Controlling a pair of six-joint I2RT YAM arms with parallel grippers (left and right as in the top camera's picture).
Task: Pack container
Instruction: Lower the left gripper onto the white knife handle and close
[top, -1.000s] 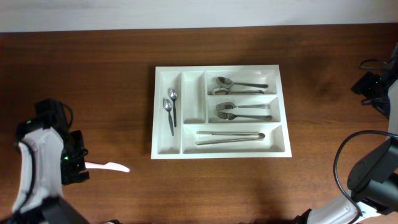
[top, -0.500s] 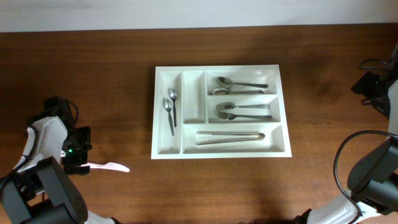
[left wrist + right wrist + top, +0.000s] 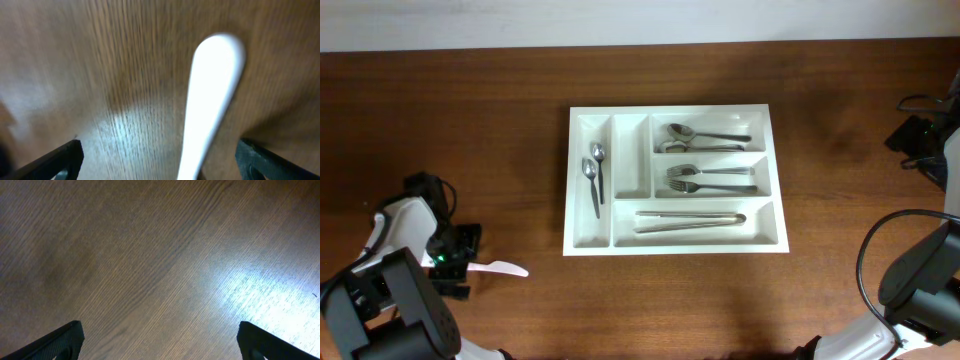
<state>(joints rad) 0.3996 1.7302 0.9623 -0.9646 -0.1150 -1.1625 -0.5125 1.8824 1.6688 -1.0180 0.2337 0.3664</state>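
The left arm [image 3: 408,222] shifts at the lower left of the frame. A second ago its white link stands tall along the left edge. Now it is folded lower and farther right, and a dark bulk of the arm fills the bottom left corner. The left tool [image 3: 458,262] moves right, and compared with half a second ago it also drops lower. It now covers more of the left end of the white utensil [image 3: 500,267], so less of the handle shows.
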